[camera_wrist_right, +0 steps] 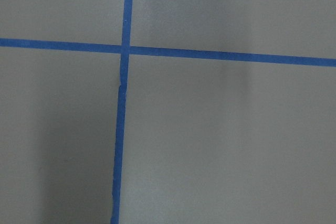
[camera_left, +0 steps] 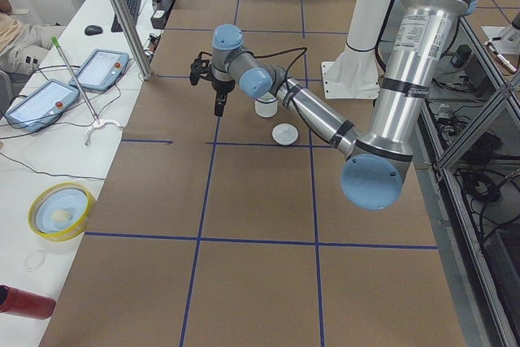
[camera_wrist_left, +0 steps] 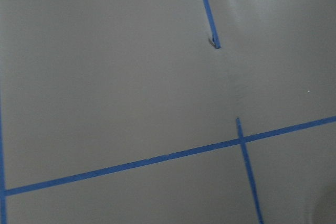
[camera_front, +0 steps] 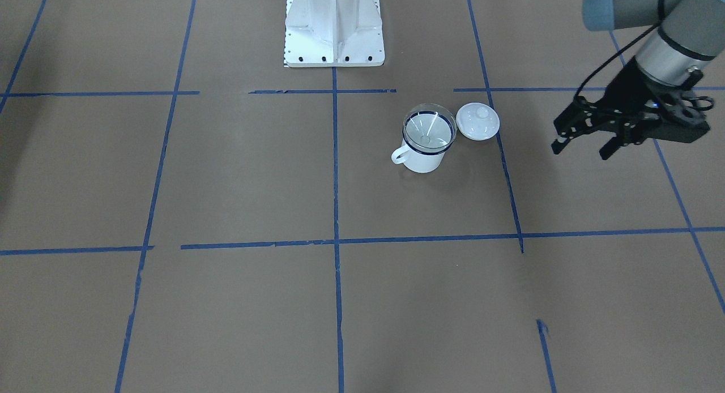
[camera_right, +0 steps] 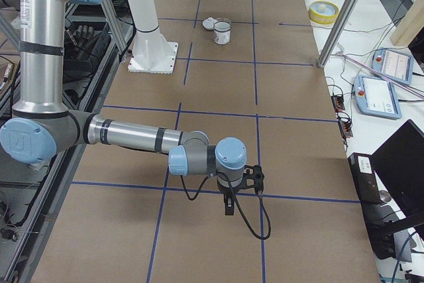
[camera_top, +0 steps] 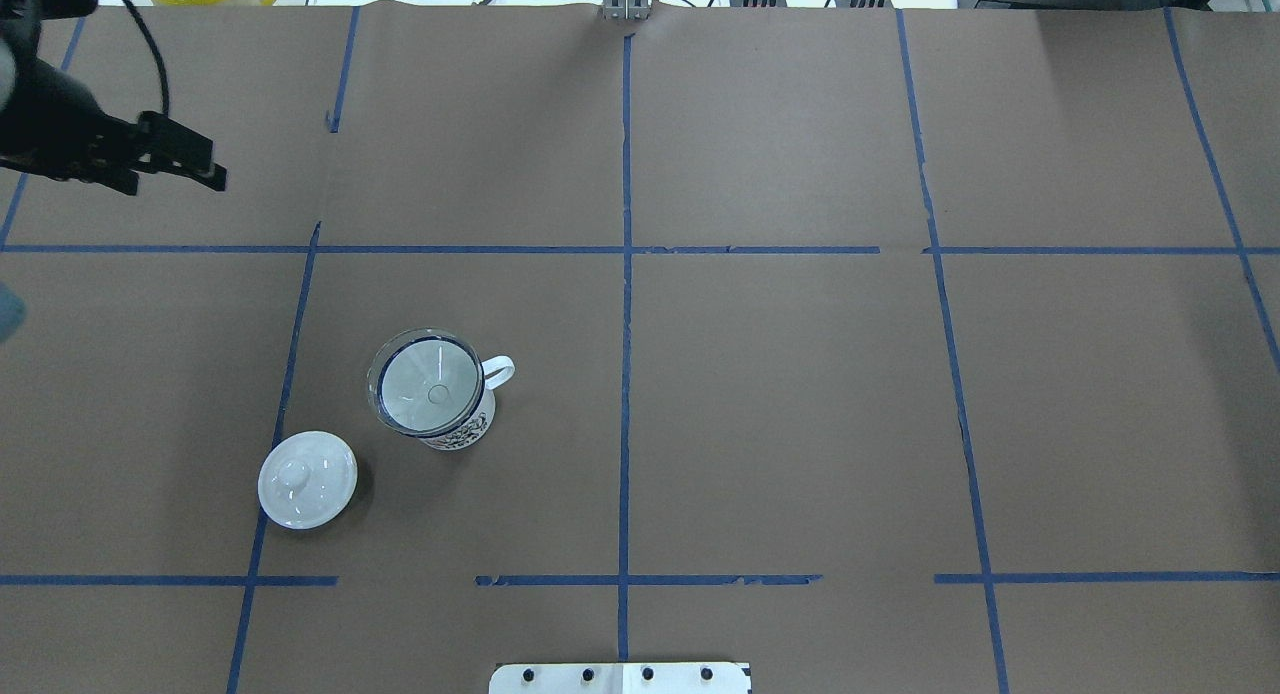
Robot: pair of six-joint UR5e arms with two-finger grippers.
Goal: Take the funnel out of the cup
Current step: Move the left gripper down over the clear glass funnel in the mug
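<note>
item: funnel (camera_front: 429, 127), clear, seated rim-up in the cup (camera_front: 422, 159), its wide rim resting on the cup's dark blue rim; the spout is sunk inside and is hard to make out. the cup is stood upright on the table (camera_front: 226, 172) in the robot's left half, handle turned toward the centre tape line. a white lid (camera_front: 477, 121) is set just beside it on the outer side, over a blue tape line; a narrow gap between them is seen from overhead. bare brown paper is left on the cup's other sides. left gripper (camera_front: 581, 151): held above the table, well apart from the cup toward the table's left end, fingers spread, nothing between them; its arm is cut off by the view edge. right gripper (camera_right: 229, 210): seen only from the side, far from the cup, finger state cannot be told. both wrist views are filled by paper and tape only.
</note>
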